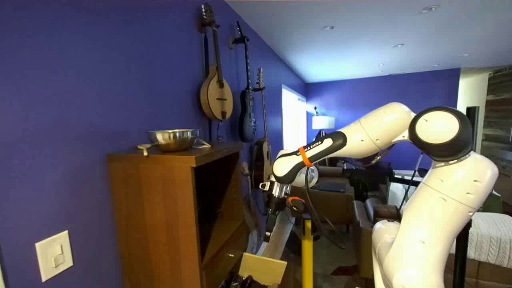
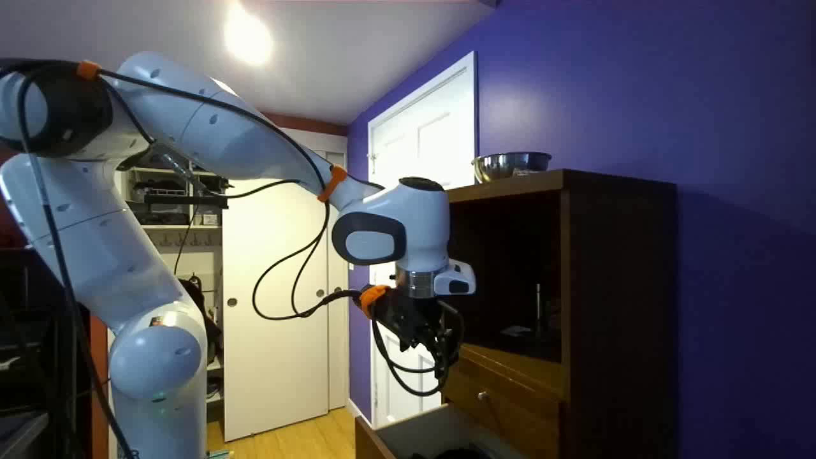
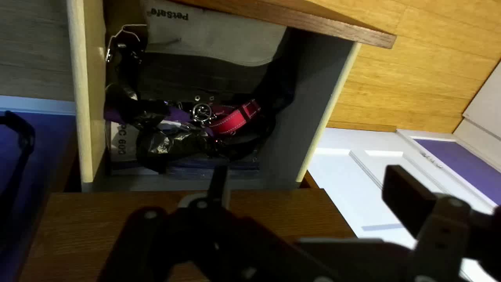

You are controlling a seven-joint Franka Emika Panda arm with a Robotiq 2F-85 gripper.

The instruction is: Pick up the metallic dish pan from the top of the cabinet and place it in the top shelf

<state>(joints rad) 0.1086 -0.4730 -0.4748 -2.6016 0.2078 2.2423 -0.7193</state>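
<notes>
The metallic dish pan (image 1: 174, 141) is a shiny silver bowl standing upright on top of the brown wooden cabinet (image 1: 156, 216). In an exterior view the pan (image 2: 515, 166) sits near the top's far end, and the cabinet's side panel (image 2: 618, 306) shows. The top shelf (image 2: 510, 248) is a dark compartment under the cabinet top; it also shows in an exterior view (image 1: 216, 196). My gripper (image 3: 309, 174) is open and empty, its fingers wide apart. It points down in front of the cabinet, below pan height, in both exterior views (image 1: 270, 228) (image 2: 440, 363). The pan is out of the wrist view.
An open drawer (image 3: 88, 90) below holds a red collar (image 3: 236, 117) and dark bags. A white handled object (image 1: 144, 149) lies beside the pan. Small items (image 2: 539, 312) stand inside the top shelf. Guitars (image 1: 262, 164) hang on the wall. A yellow post (image 1: 307, 252) stands near the arm.
</notes>
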